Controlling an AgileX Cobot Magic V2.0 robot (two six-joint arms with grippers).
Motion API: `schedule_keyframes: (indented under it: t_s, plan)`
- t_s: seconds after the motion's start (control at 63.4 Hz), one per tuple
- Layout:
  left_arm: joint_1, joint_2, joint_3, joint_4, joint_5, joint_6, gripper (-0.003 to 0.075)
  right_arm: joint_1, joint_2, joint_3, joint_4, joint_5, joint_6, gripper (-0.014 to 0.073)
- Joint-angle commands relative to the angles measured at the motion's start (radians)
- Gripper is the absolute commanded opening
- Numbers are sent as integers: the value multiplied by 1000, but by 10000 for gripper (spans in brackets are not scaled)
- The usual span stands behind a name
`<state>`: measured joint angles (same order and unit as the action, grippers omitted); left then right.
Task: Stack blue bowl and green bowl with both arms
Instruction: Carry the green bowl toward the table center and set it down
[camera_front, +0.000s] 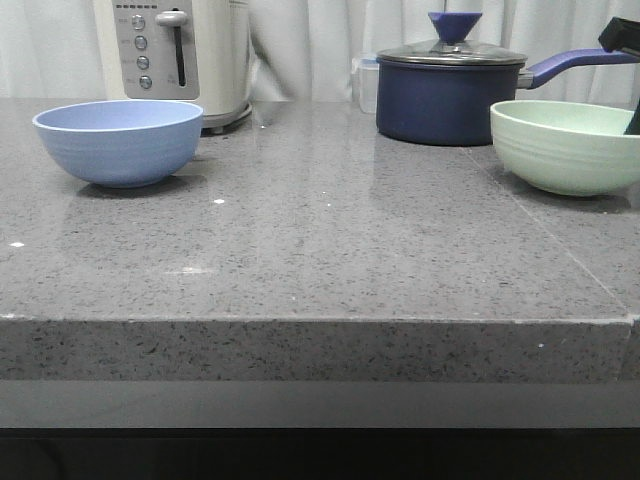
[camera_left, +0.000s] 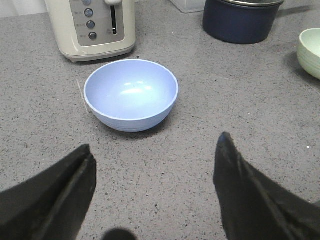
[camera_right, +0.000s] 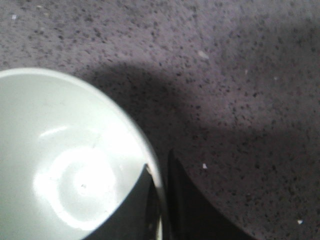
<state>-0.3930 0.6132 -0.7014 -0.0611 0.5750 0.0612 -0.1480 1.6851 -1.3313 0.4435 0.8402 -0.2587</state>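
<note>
In the front view the blue bowl is sitting at the left of the grey table and the green bowl at the far right, well apart. In the left wrist view the left gripper is hanging with fingers spread wide, near the blue bowl but not touching it. In the right wrist view the right gripper is pinching the green bowl's rim between its fingers, one inside and one outside.

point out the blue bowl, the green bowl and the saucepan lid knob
blue bowl (camera_front: 118, 150): front view, outer wall facing the camera
green bowl (camera_front: 560, 150): front view, ridged outer wall
saucepan lid knob (camera_front: 455, 26): front view, blue knob's middle
</note>
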Motion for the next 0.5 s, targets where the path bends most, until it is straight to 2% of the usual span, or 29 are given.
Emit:
schedule_keyframes:
  t_s: [0.0, 0.221, 0.489]
  plan:
    - [-9, 7, -28, -8, -77, -1, 494, 22, -58, -68, 20, 10, -29, -65]
    - [-9, 7, -28, -8, -77, -1, 494, 199, -56, -173, -41, 45, -21, -55]
    - [-9, 7, -28, -8, -77, -1, 494, 412, 34, -285, -92, 23, 87, -55]
